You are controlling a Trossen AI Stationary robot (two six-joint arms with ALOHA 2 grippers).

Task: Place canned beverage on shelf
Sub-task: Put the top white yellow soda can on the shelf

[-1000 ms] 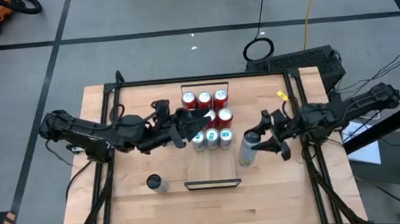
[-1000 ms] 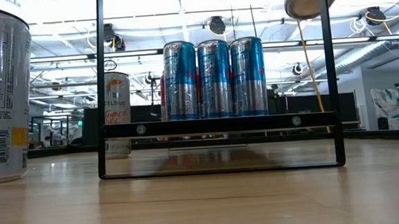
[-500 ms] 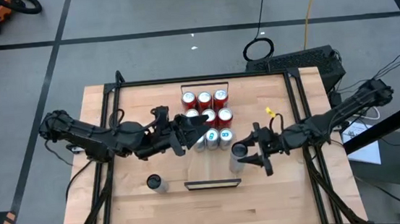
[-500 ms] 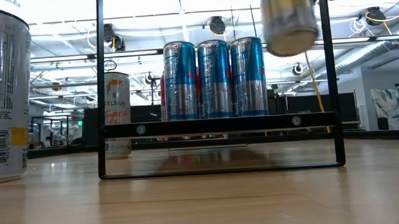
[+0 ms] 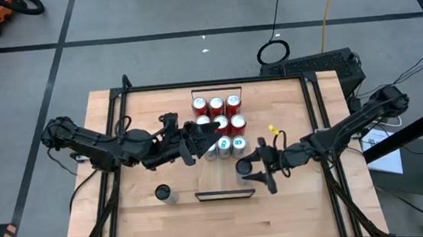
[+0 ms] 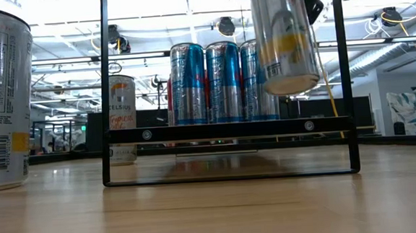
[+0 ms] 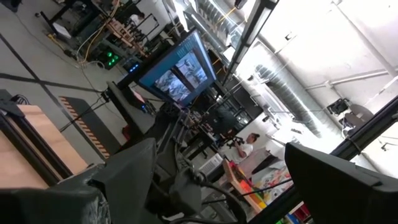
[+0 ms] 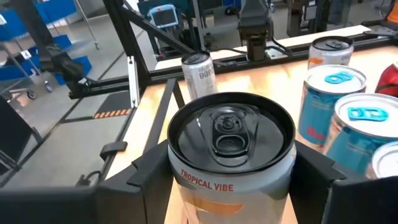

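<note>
Right wrist view alone reads the gripped can (image 8: 231, 155) — "TROPICAL VIBE".

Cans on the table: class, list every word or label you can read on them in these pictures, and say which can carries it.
"TROPICAL VIBE": on the can held by the right gripper.
"CELSIUS": on the white can standing behind the shelf in the low view.
"...ects": on the big can nearest the low camera; its fine print is too small to read.
The blue cans: labels not readable.
</note>
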